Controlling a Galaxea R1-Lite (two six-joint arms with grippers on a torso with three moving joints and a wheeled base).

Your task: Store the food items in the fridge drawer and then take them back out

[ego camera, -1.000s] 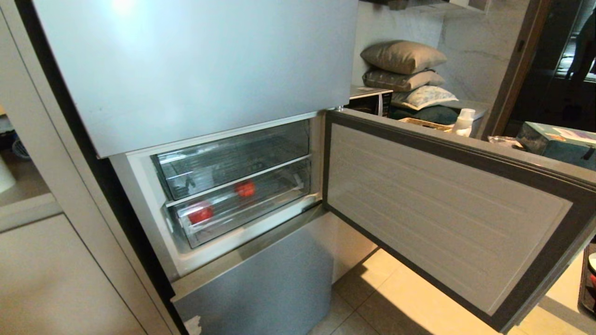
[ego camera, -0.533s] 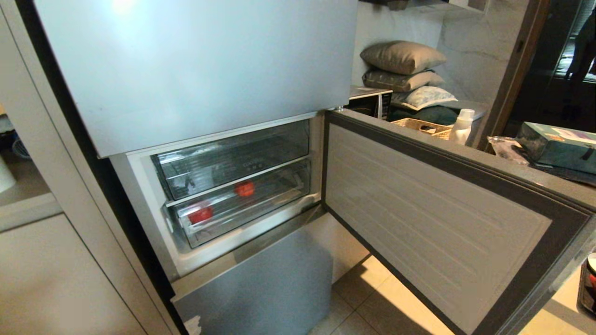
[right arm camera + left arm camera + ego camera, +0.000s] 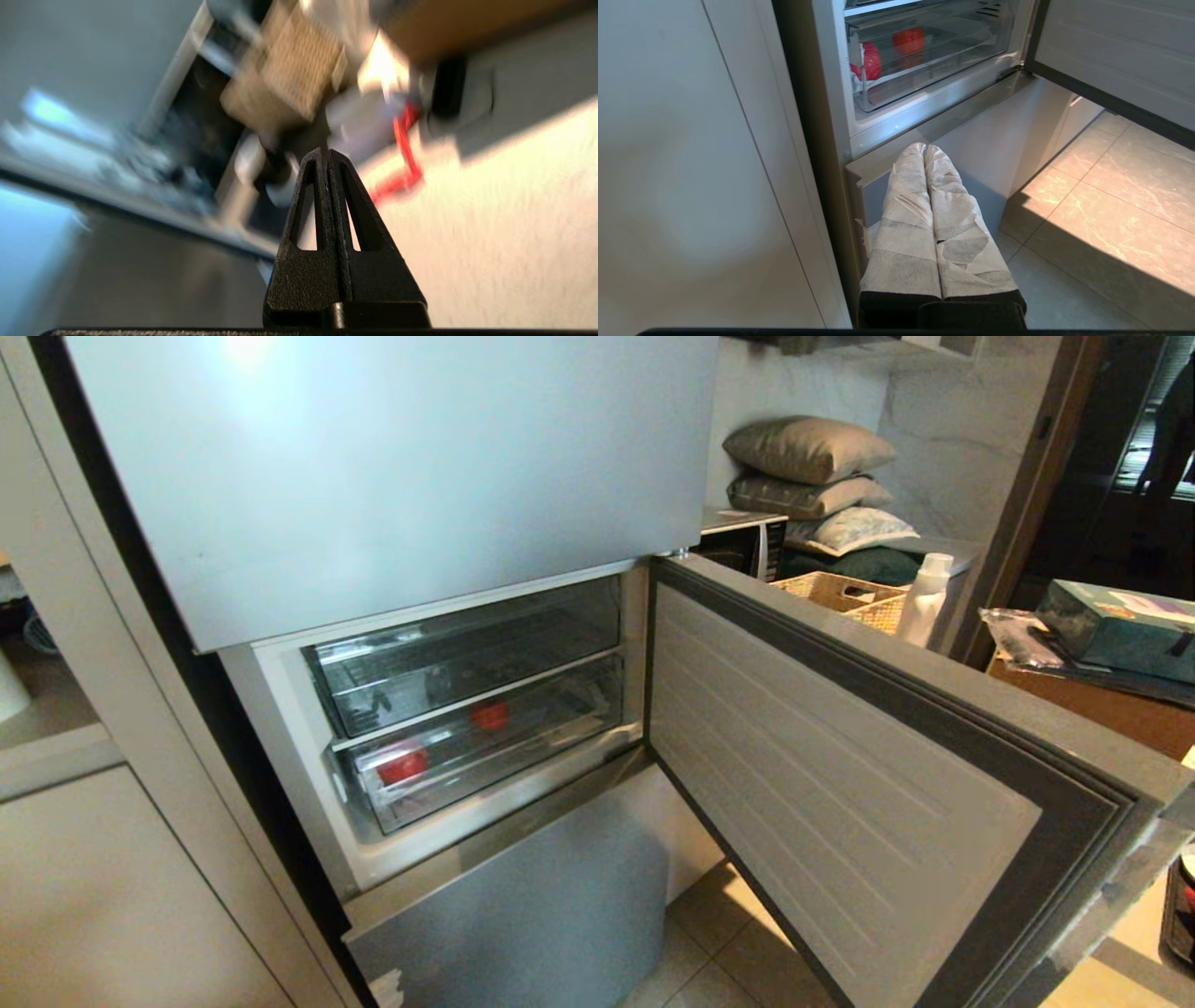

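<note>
The fridge fills most of the head view, its big upper door shut and its middle door swung wide open to the right, the ribbed inner panel facing the camera. In the open compartment two clear drawers sit one above the other, both pushed in. The upper drawer looks empty. The lower one, the fridge drawer, holds the two food items: the red packet lies near its left front corner and the round red fruit sits further back, towards the middle, well apart from the packet. Beyond the door a stack of cushions rests against the wall, with a wicker basket and a white bottle just beside each other in front of it.

The left hand hangs low in front of the fridge's bottom door, below the compartment, its two paper-wrapped fingers pressed together and holding nothing. The right hand is out beside the open door, seen only in its own heavily blurred view; its black fingers are closed flat against each other, empty, with a red strip on the pale floor beyond them
</note>
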